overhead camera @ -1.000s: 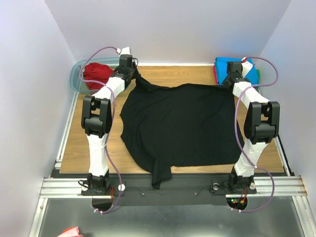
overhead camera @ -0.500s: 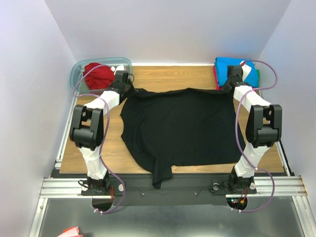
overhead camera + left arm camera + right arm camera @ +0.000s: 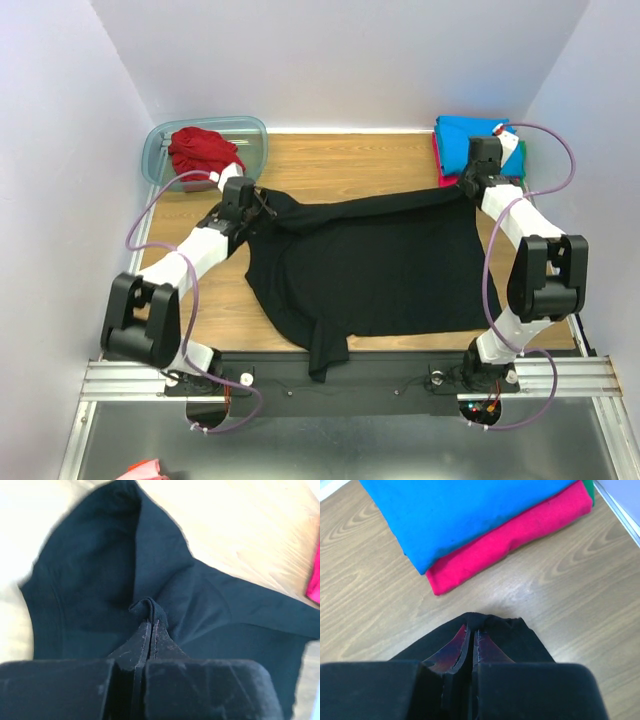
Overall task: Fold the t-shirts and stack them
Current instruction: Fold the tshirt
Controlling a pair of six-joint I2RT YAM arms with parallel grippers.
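The black t-shirt (image 3: 370,265) lies spread over the middle of the table (image 3: 340,155), and a flap of it reaches past the table's near edge. Take it as your landmark.

At its far left corner, your left gripper (image 3: 151,623) is clamped on a pinch of the black cloth, jaws pressed together with the fabric bunched between them. At its far right corner, your right gripper (image 3: 471,630) is likewise closed tight on the hem. That far edge looks raised off the wood between the two holds, so you appear to be partway through the first fold.

Just beyond the far right corner, the turquoise t-shirt (image 3: 470,515) sits folded on top of the magenta t-shirt (image 3: 520,537). Those two look finished and stacked.

Beyond the far left corner, the red t-shirt (image 3: 200,150) lies crumpled in the tub (image 3: 255,135), not yet folded.

By my reckoning you are about halfway. The black t-shirt needs its folds completed and a place on that stack, and then the red t-shirt has to come out, be folded and go on top.
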